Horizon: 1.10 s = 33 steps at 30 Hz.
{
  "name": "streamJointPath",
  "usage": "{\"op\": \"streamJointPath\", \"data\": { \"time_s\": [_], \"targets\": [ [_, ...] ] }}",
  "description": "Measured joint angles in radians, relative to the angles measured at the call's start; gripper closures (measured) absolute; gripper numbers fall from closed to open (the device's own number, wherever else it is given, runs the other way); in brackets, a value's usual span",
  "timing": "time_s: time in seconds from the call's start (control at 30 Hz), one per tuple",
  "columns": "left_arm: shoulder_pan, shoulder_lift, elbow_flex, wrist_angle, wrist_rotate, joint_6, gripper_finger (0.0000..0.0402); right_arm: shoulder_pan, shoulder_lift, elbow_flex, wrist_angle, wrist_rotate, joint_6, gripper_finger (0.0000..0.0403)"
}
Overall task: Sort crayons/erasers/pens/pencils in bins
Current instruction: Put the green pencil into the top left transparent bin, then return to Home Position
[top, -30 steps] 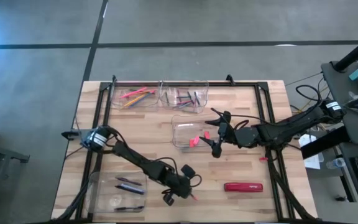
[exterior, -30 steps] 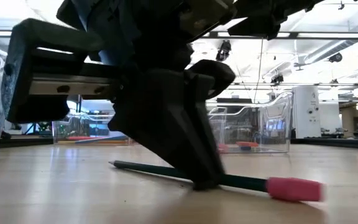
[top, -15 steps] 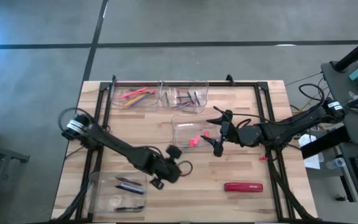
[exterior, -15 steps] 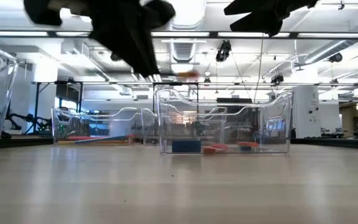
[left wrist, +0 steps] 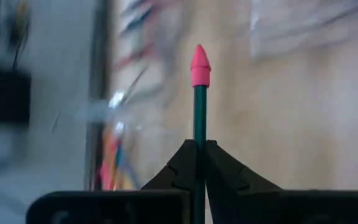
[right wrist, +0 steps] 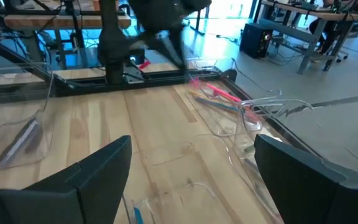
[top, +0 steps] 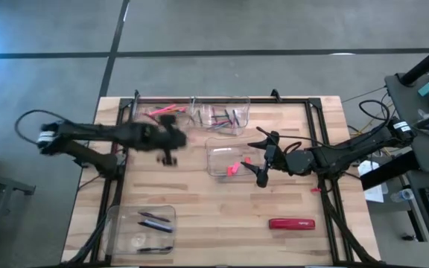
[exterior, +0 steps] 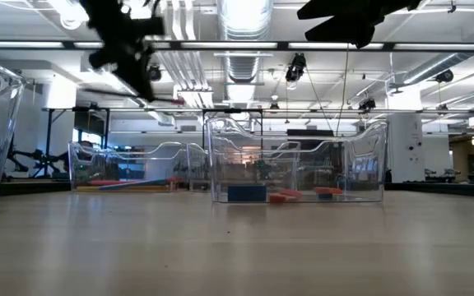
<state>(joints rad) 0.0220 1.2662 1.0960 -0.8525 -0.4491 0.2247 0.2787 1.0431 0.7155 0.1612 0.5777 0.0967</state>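
My left gripper (top: pixel 170 153) is shut on a green pencil (left wrist: pixel 199 118) with a pink eraser cap (left wrist: pixel 199 66). It is high above the table, beside the far-left bin (top: pixel 162 116) that holds bright pencils. The low view shows it up in the air (exterior: pixel 127 45). My right gripper (top: pixel 260 159) is wide open and empty (right wrist: pixel 191 186), hovering at the right side of the middle bin (top: pixel 225 158), which holds pink and red erasers (top: pixel 233 168). One pink eraser (top: pixel 247 160) shows at that bin's right edge. My left gripper pinches the green pencil's shaft (left wrist: pixel 199 144) between its two fingertips (left wrist: pixel 182 163). The capped end sticks out well past the fingertips. The pencil is lifted clear of the table.
A second far bin (top: pixel 220 115) holds dark sticks. A near-left bin (top: pixel 141 227) holds a few dark pens. A large red oblong object (top: pixel 291 223) lies near the front right. A small red piece (top: pixel 315 190) lies by the right rail. Bare wood lies between the bins.
My left gripper has lifted the green pencil off the table near the front edge. It has swung up and toward the far-left, over to the pencil bin. The pencil, which lay on the table a second ago, now hangs clear. My right gripper has kept still.
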Motion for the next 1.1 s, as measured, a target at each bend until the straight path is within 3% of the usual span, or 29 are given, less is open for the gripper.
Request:
{"op": "streamJointPath", "data": {
  "time_s": [0.23,0.37,0.53,0.73,0.9,1.1],
  "targets": [
    [0.513,-0.270,-0.331,0.248,0.103,0.072,0.0401,-0.002,0.000,0.000,0.000,0.000,0.000,0.0078],
    [0.666,-0.292,-0.415,0.344,0.157,0.172,0.0394,-0.002,0.000,0.000,0.000,0.000,-0.001,0.0078],
    [0.679,-0.234,-0.429,0.434,0.153,0.324,0.0392,-0.004,0.000,0.000,0.001,0.020,-0.003,0.0078],
    [0.675,-0.113,-0.389,0.583,0.152,0.344,0.0390,-0.014,0.000,0.000,0.001,0.062,-0.003,0.0078],
    [0.675,0.011,-0.336,0.602,0.157,0.360,0.0386,-0.018,0.000,-0.001,0.000,0.062,-0.002,0.0078],
    [0.675,0.089,-0.276,0.587,0.156,0.325,0.0325,-0.018,0.000,-0.002,0.000,0.062,-0.001,0.0078]
  ]
}}
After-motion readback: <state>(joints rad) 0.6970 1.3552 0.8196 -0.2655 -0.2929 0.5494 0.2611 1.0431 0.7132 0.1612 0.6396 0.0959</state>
